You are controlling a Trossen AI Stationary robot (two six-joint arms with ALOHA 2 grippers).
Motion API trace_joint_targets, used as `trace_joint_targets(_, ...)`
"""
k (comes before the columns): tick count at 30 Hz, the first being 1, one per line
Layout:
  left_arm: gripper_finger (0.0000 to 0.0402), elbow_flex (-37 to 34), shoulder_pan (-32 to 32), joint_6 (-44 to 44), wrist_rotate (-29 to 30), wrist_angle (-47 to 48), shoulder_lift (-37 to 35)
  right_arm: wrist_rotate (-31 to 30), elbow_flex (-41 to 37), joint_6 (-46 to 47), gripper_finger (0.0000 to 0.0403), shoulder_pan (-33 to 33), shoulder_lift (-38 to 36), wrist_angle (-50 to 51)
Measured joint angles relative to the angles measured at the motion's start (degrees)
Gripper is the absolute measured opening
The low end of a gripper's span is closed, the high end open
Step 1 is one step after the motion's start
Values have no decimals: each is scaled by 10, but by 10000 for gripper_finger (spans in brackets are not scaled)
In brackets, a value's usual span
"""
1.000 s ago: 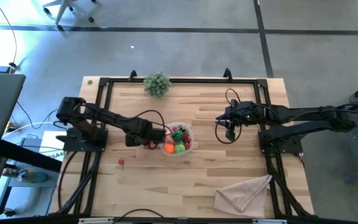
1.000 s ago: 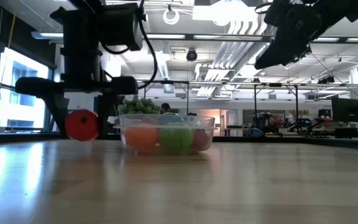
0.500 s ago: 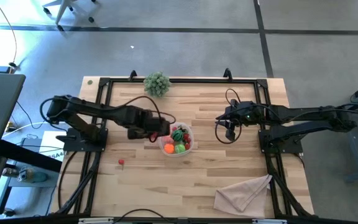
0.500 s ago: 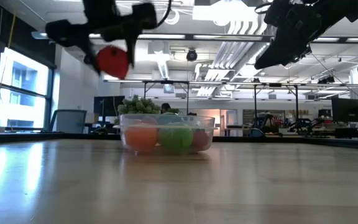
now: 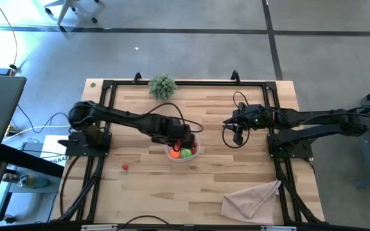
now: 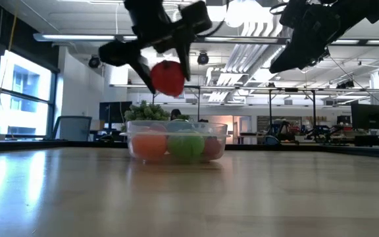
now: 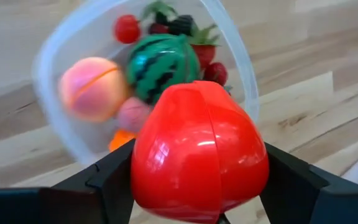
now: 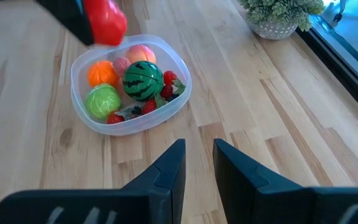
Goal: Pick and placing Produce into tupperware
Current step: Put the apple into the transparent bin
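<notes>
Your left pincer (image 6: 165,66), clamped on the red fruit (image 6: 168,78) above the crowded tub (image 6: 176,140), risks a bounce-out onto the bench (image 5: 236,167) if released high.

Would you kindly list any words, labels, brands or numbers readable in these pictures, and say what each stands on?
None can be read.
The red toy fruit, the tupperware and the table carry no print.
A white label beside the left arm's base is too small to read.

No readable text (anywhere visible).
</notes>
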State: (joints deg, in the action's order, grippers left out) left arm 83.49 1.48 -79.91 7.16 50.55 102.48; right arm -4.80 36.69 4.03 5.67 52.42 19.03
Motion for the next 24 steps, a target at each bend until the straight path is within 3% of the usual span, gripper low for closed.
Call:
trace_joint_targets(8, 257, 61, 0, 51, 0, -6, 75, 0, 0, 0, 71, 0, 0, 1)
trace_joint_targets(14, 291, 85, 0, 72, -1, -14, 113, 0, 0, 0, 71, 0, 0, 0)
trace_joint_targets(19, 259, 92, 0, 77, -24, -19, 132, 0, 0, 0, 71, 0, 0, 0)
trace_joint_targets(24, 256, 91, 0, 77, -27, -17, 145, 0, 0, 0, 71, 0, 0, 1)
